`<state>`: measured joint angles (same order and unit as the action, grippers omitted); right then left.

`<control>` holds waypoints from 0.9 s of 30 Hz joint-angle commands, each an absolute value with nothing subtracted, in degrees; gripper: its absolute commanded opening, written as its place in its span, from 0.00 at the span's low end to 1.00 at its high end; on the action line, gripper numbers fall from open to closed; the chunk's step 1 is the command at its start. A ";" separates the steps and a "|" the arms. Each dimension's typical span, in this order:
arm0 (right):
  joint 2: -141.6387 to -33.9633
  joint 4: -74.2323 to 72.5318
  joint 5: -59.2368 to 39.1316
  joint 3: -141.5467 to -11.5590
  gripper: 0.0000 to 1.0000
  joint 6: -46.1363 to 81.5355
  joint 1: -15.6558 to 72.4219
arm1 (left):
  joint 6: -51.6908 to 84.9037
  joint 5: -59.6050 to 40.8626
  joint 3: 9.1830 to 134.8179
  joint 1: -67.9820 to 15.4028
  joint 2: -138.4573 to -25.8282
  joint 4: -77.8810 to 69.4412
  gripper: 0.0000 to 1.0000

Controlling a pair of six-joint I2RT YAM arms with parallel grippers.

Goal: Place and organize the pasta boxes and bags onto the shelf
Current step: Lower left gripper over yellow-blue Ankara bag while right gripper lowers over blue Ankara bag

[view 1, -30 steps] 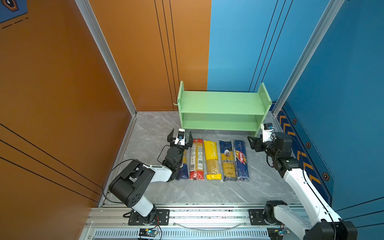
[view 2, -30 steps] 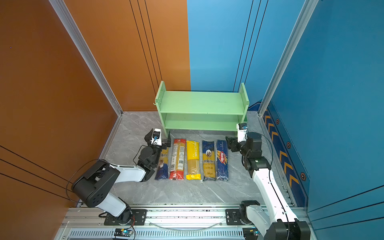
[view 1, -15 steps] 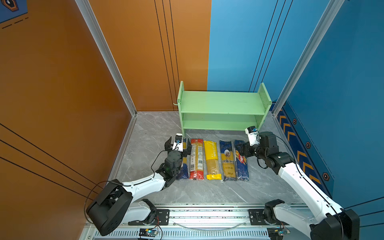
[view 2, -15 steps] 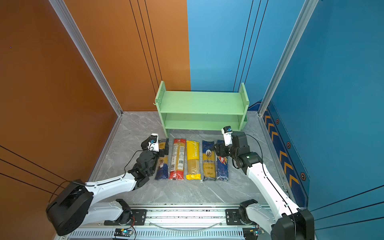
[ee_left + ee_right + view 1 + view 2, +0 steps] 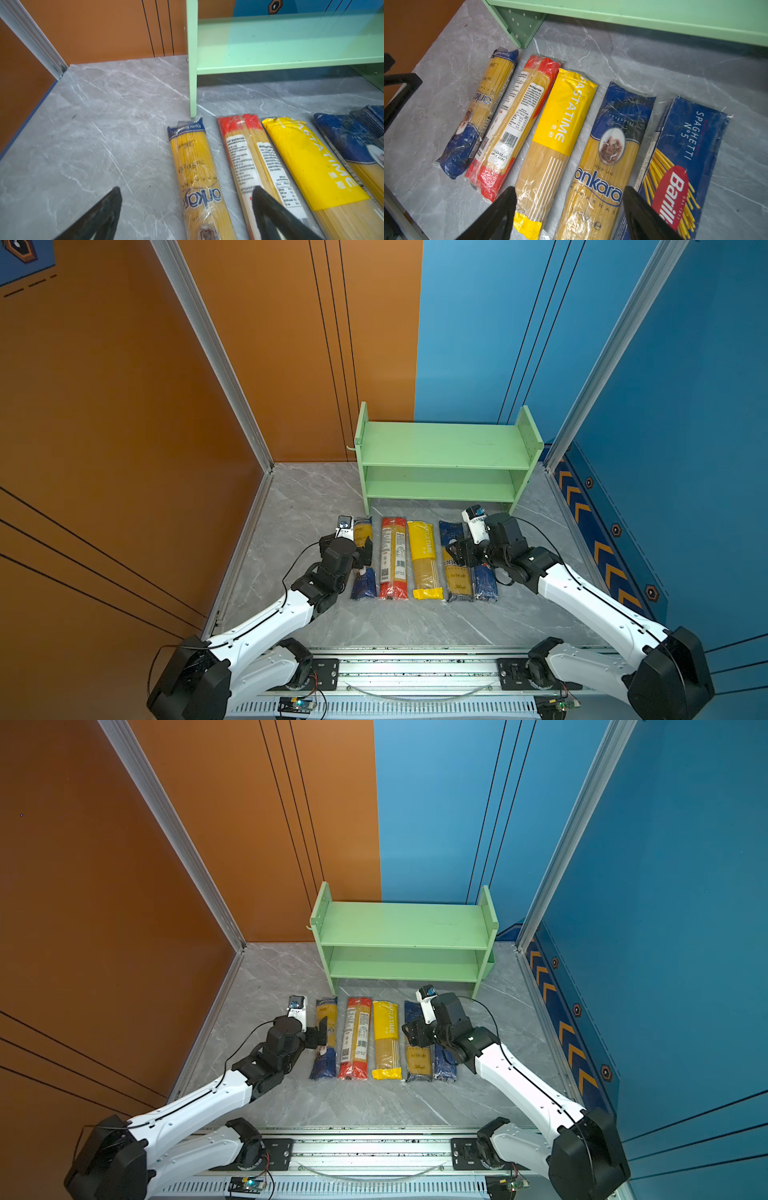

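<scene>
Five long pasta packs lie side by side on the grey floor before the light-green shelf, whose two boards are bare. From the left they are an ankara bag, a red-ended clear bag, a yellow bag, a second ankara bag and a dark blue Barilla pack. My left gripper hangs open just over the leftmost ankara bag, a finger on each side. My right gripper is open above the second ankara bag and the yellow bag's edge, holding nothing.
An orange wall runs close along the left and a blue wall along the right. The shelf's side post stands just beyond the leftmost bag's far end. The metal base rail crosses the front.
Both arms have drawn back and come down over the row. The left gripper came down over the leftmost bag; the right gripper swung left from beside the Barilla pack to the second ankara bag.
</scene>
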<state>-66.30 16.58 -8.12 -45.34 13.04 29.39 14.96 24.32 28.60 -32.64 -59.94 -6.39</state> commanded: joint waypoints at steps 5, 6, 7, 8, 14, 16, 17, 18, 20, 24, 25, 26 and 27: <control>-69.05 14.78 -5.23 -46.27 0.79 14.65 30.59 | 23.86 15.15 32.01 -31.50 -61.72 3.70 0.98; -69.37 14.93 -5.19 -46.46 0.79 14.81 30.59 | 24.55 14.74 31.96 -31.55 -62.14 3.73 0.98; -69.67 15.07 -5.10 -46.73 0.79 14.94 30.54 | 25.38 14.34 31.80 -31.47 -62.67 4.00 0.98; -70.10 15.30 -5.09 -46.93 0.79 15.12 30.59 | 25.99 14.06 31.91 -31.38 -63.22 4.50 0.98; -71.96 16.15 -4.66 -47.72 0.79 15.21 30.59 | 28.51 11.83 31.99 -31.23 -65.01 6.32 0.98; -72.25 16.36 -4.66 -47.81 0.79 15.29 30.56 | 29.01 11.12 31.98 -31.21 -65.43 6.59 0.98; -72.40 16.43 -4.67 -47.81 0.79 15.30 30.58 | 29.26 10.89 32.01 -31.28 -65.63 6.84 0.98; -72.54 16.45 -4.63 -47.82 0.79 15.29 30.59 | 29.42 10.66 32.04 -31.24 -65.78 6.98 0.98; -72.65 16.44 -4.48 -47.81 0.79 15.29 30.59 | 29.69 9.84 31.99 -31.20 -66.09 7.03 0.98; -73.06 16.42 -4.21 -47.73 0.79 15.31 30.67 | 30.00 8.50 31.95 -31.11 -66.94 7.31 0.98; -73.27 16.37 -4.10 -47.64 0.79 15.32 30.65 | 30.19 8.36 31.92 -31.11 -67.18 7.50 0.98; -73.34 16.34 -3.91 -47.55 0.79 15.34 30.67 | 30.38 8.42 31.92 -31.09 -67.33 7.72 0.98; -73.58 16.29 -3.75 -47.53 0.79 15.38 30.67 | 30.67 8.41 31.89 -31.07 -67.56 8.03 0.98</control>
<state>-72.77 15.44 -5.67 -46.39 14.48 30.35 29.47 10.02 30.57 -31.51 -66.78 6.00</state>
